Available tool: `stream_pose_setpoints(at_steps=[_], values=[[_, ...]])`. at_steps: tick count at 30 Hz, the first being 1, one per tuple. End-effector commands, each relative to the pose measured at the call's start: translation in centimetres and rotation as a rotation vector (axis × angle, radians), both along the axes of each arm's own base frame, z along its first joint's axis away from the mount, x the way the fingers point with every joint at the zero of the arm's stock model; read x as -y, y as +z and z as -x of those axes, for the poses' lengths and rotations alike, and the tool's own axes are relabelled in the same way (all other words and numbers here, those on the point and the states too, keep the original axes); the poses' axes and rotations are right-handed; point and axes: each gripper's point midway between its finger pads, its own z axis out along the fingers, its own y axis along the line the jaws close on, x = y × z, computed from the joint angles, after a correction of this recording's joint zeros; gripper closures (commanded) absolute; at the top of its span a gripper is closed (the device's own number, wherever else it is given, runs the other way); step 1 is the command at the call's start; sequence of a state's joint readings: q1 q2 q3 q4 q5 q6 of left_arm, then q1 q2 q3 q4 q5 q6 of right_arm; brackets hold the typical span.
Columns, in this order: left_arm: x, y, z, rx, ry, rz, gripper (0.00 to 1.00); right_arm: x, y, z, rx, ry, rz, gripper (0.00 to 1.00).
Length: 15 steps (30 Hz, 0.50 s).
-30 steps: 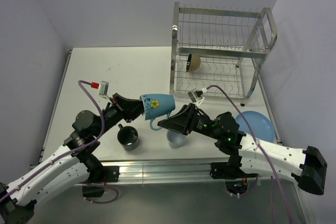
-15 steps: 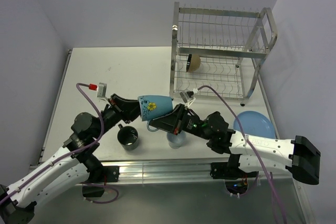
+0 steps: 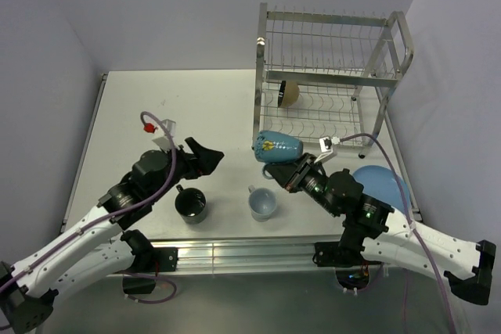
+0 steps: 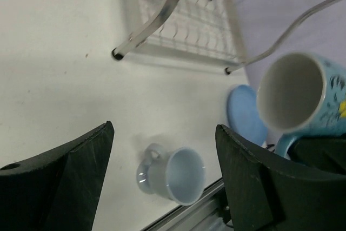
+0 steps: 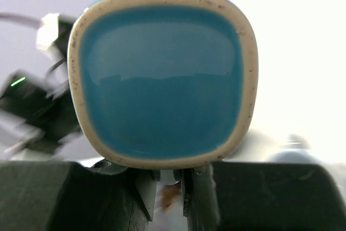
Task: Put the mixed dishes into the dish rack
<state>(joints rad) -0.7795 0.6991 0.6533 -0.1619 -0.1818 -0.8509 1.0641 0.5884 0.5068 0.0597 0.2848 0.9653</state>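
My right gripper is shut on the handle of the light blue mug, which hangs on its side in the air just in front of the dish rack. The right wrist view shows the mug's blue base above my right gripper. My left gripper stands open and empty to the left of it. Between its fingers, the white mug sits upright on the table below. The dark mug stands left of the white mug. A tan bowl leans in the rack's lower tier. The blue plate lies at the right.
The rack's front legs stand on the white table. An aluminium rail runs along the table's near edge. A purple wall rises close on the right, beside the plate.
My left gripper opened, let go of the light blue mug and drew back to the left. My right gripper closed on the mug's handle and carried it right, toward the rack.
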Motion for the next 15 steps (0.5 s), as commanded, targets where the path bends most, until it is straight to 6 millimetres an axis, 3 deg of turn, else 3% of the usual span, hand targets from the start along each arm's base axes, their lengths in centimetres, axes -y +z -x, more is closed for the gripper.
stream_pose_setpoints(at_steps=[1, 3, 7, 11, 15], values=[[0.7, -1.6, -0.4, -0.049, -0.017, -0.062, 0.19, 4.0, -1.4, -3.5, 0.004, -0.203, 0.123, 1.0], [1.5, -2.3, -0.3, -0.064, -0.049, -0.059, 0.2, 5.3, -3.3, -5.4, -0.021, -0.228, 0.142, 1.0], [2.3, -3.3, -0.2, -0.074, -0.078, -0.041, 0.2, 7.4, -4.9, -8.4, -0.039, -0.272, 0.171, 1.0], [2.9, -4.3, -0.2, -0.084, -0.109, -0.062, 0.22, 8.7, -5.1, -11.0, -0.043, -0.308, 0.235, 1.0], [3.7, -5.5, -0.1, -0.116, -0.148, -0.112, 0.24, 9.6, -3.7, -13.6, -0.019, -0.317, 0.244, 1.0]])
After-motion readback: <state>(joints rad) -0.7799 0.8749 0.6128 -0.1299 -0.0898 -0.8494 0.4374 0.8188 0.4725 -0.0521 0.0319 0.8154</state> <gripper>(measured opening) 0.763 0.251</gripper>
